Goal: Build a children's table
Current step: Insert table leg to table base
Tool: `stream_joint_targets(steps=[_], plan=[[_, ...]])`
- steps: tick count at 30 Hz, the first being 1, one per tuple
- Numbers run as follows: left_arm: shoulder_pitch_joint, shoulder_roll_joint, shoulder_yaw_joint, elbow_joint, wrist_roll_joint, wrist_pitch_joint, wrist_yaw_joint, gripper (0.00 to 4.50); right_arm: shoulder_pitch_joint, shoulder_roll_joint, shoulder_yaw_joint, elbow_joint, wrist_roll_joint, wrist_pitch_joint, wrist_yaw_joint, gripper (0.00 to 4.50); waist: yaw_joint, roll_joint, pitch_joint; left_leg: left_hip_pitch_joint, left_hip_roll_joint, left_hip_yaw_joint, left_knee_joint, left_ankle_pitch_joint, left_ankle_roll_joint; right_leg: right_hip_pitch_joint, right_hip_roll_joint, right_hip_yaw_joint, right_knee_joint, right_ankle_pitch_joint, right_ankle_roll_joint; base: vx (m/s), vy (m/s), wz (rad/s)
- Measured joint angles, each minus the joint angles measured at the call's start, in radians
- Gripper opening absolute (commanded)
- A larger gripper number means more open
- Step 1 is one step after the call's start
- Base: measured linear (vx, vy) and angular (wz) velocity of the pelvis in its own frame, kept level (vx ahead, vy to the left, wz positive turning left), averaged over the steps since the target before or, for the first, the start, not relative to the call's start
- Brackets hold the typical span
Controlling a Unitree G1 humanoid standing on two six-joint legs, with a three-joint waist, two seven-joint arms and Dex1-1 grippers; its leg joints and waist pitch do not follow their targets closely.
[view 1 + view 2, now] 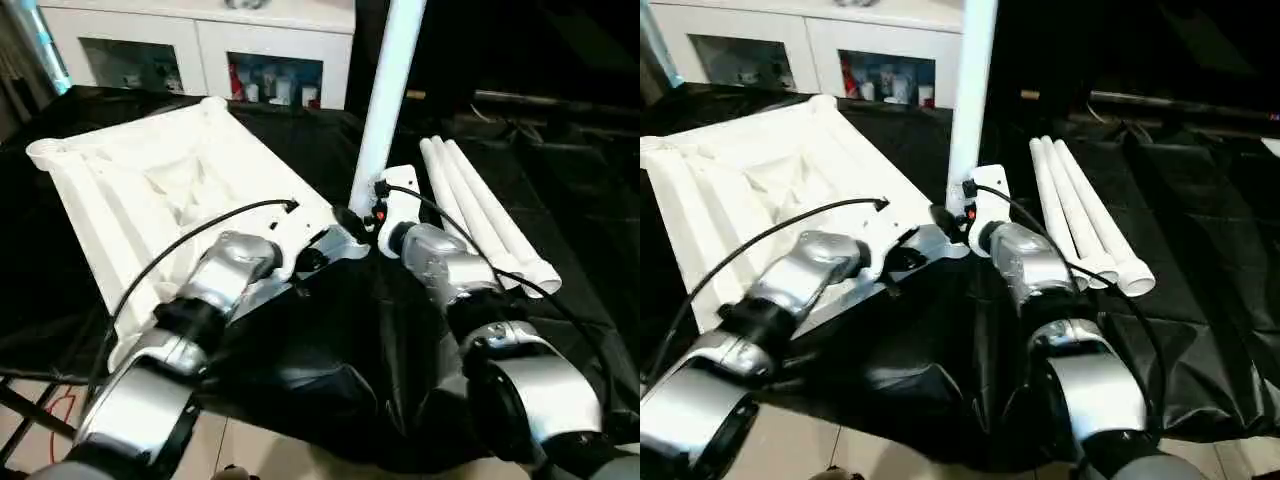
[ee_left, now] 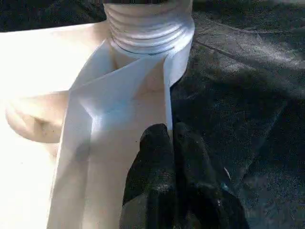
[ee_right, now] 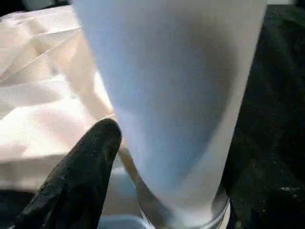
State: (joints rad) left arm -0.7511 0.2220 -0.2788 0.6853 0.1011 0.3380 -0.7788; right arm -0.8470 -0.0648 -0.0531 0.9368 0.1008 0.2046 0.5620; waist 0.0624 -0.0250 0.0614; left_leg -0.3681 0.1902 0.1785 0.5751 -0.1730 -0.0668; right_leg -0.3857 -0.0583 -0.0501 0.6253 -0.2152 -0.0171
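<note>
The white tabletop point(image 1: 150, 190) lies underside up on the black cloth. One white leg point(image 1: 385, 90) stands upright in its near right corner socket point(image 2: 147, 28), and its ribbed end shows in the left wrist view. My left gripper point(image 2: 170, 133) is shut, its tips pressed against the thin edge wall just below that socket. My right gripper point(image 1: 372, 212) is at the foot of the upright leg point(image 3: 176, 95), close against it. Three more white legs point(image 1: 480, 210) lie side by side on the cloth to the right.
A white glass-door cabinet point(image 1: 200, 40) stands behind the table. The black cloth point(image 1: 330, 340) hangs over the near edge, between my forearms. A black cable point(image 1: 190, 235) loops over my left forearm, above the tabletop.
</note>
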Motion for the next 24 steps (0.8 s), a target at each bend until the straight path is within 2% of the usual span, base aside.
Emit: stream_joint_targets(steps=[3, 9, 15, 18, 24], plan=[[0.019, 0.026, -0.002, -0.038, -0.005, -0.014, -0.038, 0.0, 0.034, -0.04, 0.043, -0.074, -0.016, 0.02, 0.09, 3.64, 0.001, 0.005, 0.003, -0.002, 0.001, 0.0, -0.001, 0.0, 0.0, -0.001, 0.0, -0.002, -0.002, -0.001, -0.001, 0.0, 0.0, 0.0], [0.044, 0.058, -0.012, -0.083, -0.012, -0.045, -0.111, 0.0, 0.082, -0.115, 0.096, -0.168, -0.026, 0.049, 0.232, 3.64, 0.007, 0.007, 0.004, -0.007, 0.001, 0.0, 0.0, 0.0, 0.005, -0.001, 0.0, -0.003, -0.01, -0.002, -0.001, 0.0, 0.0, 0.0], [0.109, 0.117, -0.032, -0.166, -0.031, -0.108, -0.225, 0.0, 0.163, -0.217, 0.162, -0.296, -0.028, 0.092, 0.401, 3.64, 0.031, 0.009, 0.005, -0.007, 0.002, 0.0, 0.001, 0.0, 0.007, 0.0, 0.0, -0.005, -0.01, -0.002, -0.001, 0.0, 0.0, 0.0], [0.127, 0.132, -0.044, -0.198, -0.04, -0.121, -0.274, 0.0, 0.201, -0.236, 0.189, -0.313, -0.032, 0.099, 0.44, 3.64, 0.042, 0.015, 0.009, -0.008, 0.002, 0.0, 0.003, -0.002, 0.004, 0.0, -0.001, -0.005, -0.01, -0.002, -0.001, 0.0, 0.0, 0.0], [0.128, 0.142, -0.051, -0.201, -0.04, -0.128, -0.295, 0.0, 0.21, -0.245, 0.209, -0.346, -0.034, 0.117, 0.451, 3.64, 0.04, 0.016, 0.009, -0.008, 0.002, 0.001, 0.006, -0.002, 0.004, 0.0, -0.001, -0.005, -0.006, -0.001, -0.001, 0.0, 0.0, 0.0]])
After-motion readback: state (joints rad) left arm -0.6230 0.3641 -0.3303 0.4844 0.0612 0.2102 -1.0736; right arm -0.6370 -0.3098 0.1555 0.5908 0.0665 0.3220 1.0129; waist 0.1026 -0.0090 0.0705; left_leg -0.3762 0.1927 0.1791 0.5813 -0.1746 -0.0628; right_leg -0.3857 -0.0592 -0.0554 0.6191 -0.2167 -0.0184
